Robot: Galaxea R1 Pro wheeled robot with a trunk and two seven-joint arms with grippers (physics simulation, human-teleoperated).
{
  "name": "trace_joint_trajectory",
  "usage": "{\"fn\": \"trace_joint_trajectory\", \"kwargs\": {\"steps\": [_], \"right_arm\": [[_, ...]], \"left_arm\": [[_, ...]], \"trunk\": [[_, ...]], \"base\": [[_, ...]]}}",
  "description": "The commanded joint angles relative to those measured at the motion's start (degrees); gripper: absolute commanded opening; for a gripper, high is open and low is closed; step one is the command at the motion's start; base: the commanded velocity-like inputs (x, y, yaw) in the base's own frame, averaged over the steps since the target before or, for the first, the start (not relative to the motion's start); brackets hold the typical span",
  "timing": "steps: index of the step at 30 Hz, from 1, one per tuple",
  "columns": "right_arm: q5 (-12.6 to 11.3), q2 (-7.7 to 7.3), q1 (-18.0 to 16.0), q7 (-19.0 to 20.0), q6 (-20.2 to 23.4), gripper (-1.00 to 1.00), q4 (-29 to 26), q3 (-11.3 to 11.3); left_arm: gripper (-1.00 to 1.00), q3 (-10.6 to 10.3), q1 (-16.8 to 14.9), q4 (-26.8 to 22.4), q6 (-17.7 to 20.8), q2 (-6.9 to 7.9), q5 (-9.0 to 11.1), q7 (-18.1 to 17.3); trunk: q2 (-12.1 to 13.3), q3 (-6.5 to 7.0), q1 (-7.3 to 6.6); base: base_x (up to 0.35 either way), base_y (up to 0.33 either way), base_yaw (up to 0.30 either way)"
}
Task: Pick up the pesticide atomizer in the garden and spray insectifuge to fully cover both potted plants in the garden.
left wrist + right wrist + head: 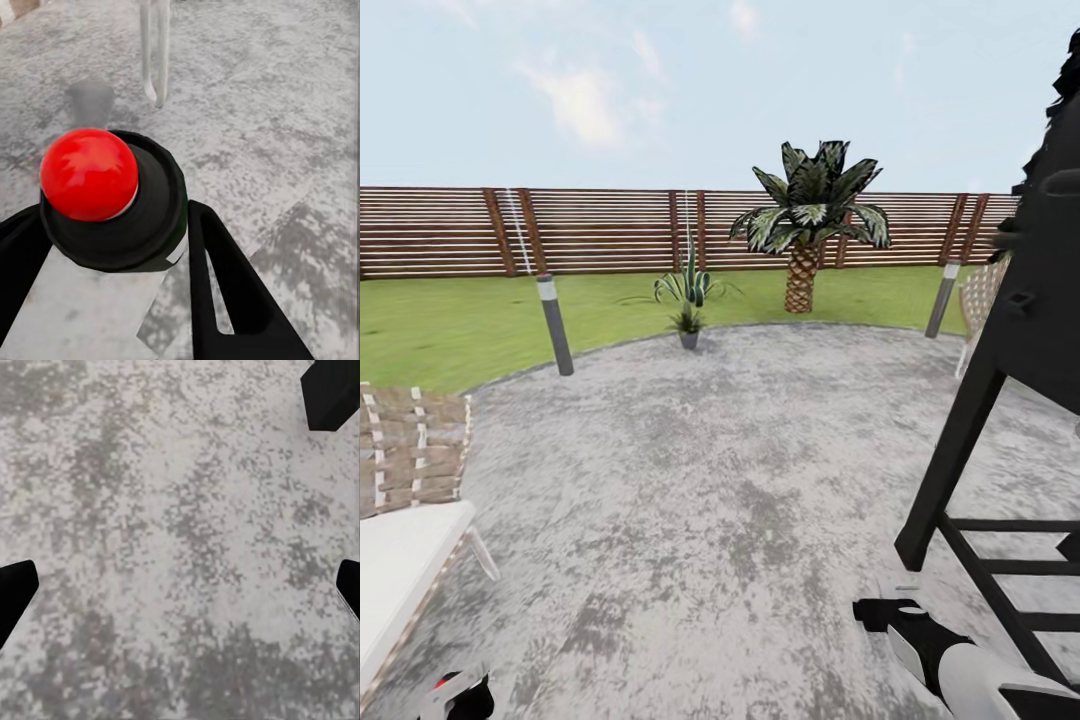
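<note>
Grey paving underfoot; left tool clamps the red-capped atomizer; right tool spread wide, holding nothing.

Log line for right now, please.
left gripper: shut on atomizer | right gripper: open over paving | potted plant: ahead at paving edge | palm: ahead

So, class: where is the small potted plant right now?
In the head view, the small potted plant sits centre-left at the paving's far edge, just before the agave, left of the palm.

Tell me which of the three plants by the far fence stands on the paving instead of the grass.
The small potted plant in a grey pot stands at the paving's edge. The agave behind it and the palm grow from grass.
</note>
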Motion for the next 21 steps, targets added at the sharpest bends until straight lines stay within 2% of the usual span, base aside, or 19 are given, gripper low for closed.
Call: {"fn": "trace_joint_trajectory", "kwargs": {"steps": [1, 21], "right_arm": [[0.55, 0.01, -0.02, -0.11, 0.10, 1.00, -0.02, -0.44], [0.55, 0.01, -0.02, -0.11, 0.10, 1.00, -0.02, -0.44]], "left_arm": [[-1.00, 0.49, -0.07, 0.00, -0.17, -0.01, -0.19, -0.47], [-1.00, 0.49, -0.07, 0.00, -0.17, -0.01, -0.19, -0.47]], "trunk": [[-0.02, -0.05, 0.02], [-0.02, -0.15, 0.02]], "base": [[0.338, 0.000, 0.000], [0.338, 0.000, 0.000]]}}
